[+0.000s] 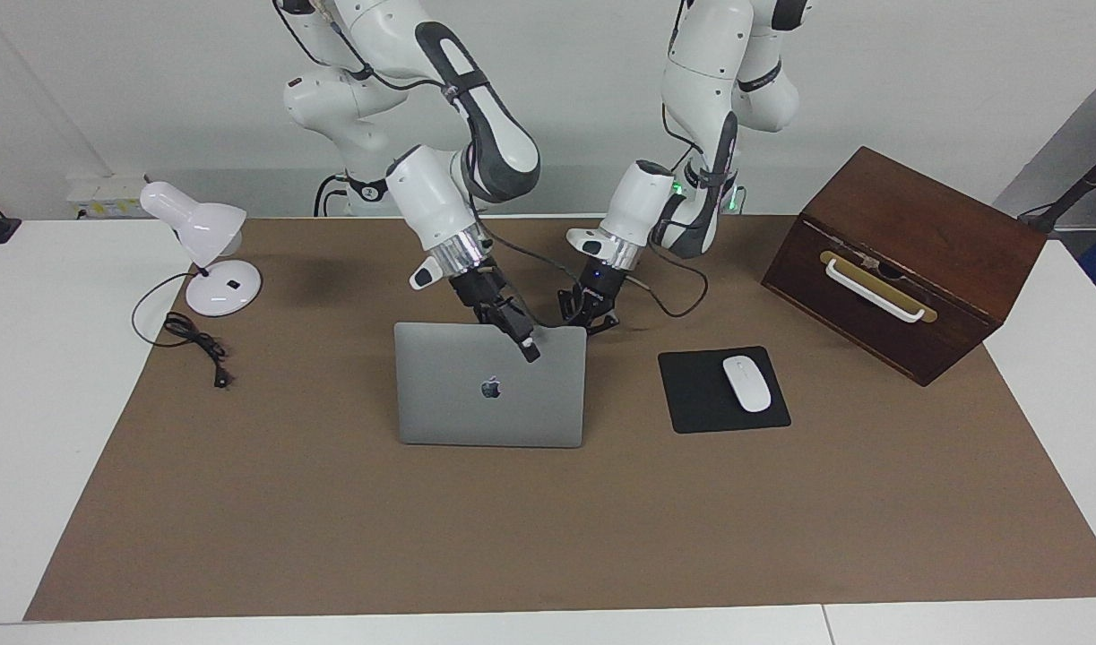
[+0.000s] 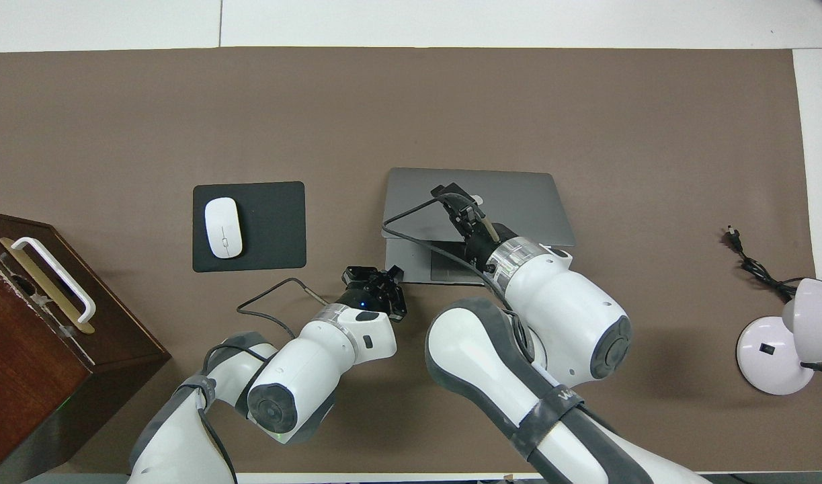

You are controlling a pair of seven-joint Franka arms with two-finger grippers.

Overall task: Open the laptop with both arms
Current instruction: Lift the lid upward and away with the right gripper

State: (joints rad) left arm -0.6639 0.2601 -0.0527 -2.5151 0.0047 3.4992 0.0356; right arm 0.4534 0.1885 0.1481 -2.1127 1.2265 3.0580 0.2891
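The silver-grey laptop (image 1: 489, 385) stands partly open on the brown mat, with the apple logo on its raised lid turned away from the robots. Its base (image 2: 414, 265) shows in the overhead view under the lid (image 2: 525, 202). My right gripper (image 1: 522, 342) is at the lid's top edge, with one finger over the lid's outer face, and it also shows in the overhead view (image 2: 459, 200). My left gripper (image 1: 588, 313) is open and low by the base's corner, toward the left arm's end (image 2: 377, 281). I cannot tell if it touches the base.
A black mouse pad (image 1: 691, 408) with a white mouse (image 1: 746, 383) lies beside the laptop toward the left arm's end. A brown wooden box (image 1: 906, 260) with a white handle stands past it. A white desk lamp (image 1: 209, 255) and its cord (image 1: 198, 345) are toward the right arm's end.
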